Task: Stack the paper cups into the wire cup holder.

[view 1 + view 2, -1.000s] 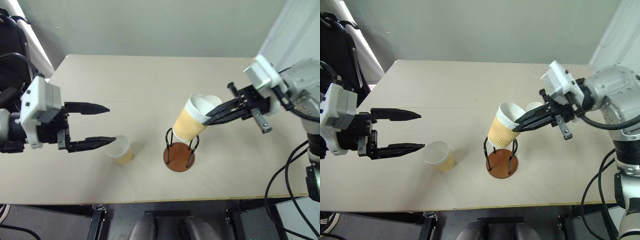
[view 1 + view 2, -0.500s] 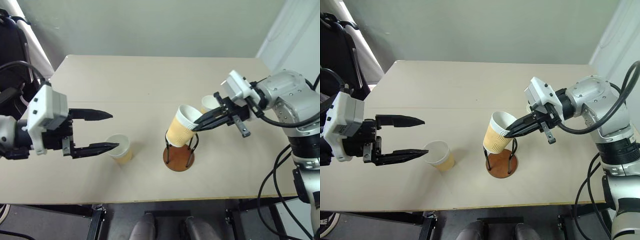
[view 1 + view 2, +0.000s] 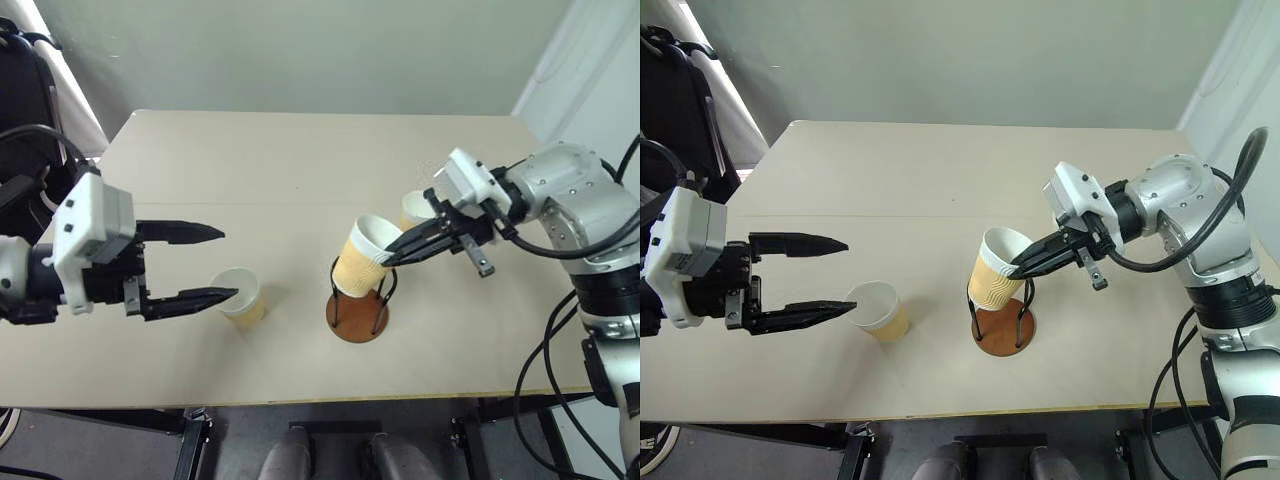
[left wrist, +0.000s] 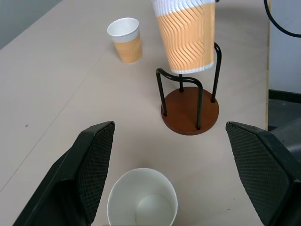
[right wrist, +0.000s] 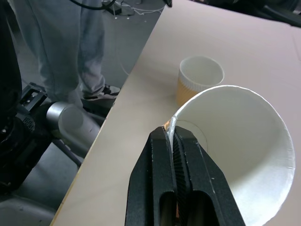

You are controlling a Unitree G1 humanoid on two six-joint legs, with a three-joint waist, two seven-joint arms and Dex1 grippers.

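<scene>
right claw [image 3: 1018, 268] pinching tilted paper cup [image 3: 362, 258] rim, center frame, over wire cup holder [image 3: 358, 311] | left claw [image 3: 215, 264] spread by desk [image 3: 300, 170] cup [image 3: 238, 295], left

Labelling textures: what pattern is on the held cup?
Tan-yellow wavy ribbing below a white ribbed band on the held cup; clearest in left wrist view.

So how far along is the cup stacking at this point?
Nothing is seated yet. The right gripper pinches the first cup's rim, tilted, its bottom between the wire cup holder's loops. Left: a cup by the open left gripper and another behind the holder.
</scene>
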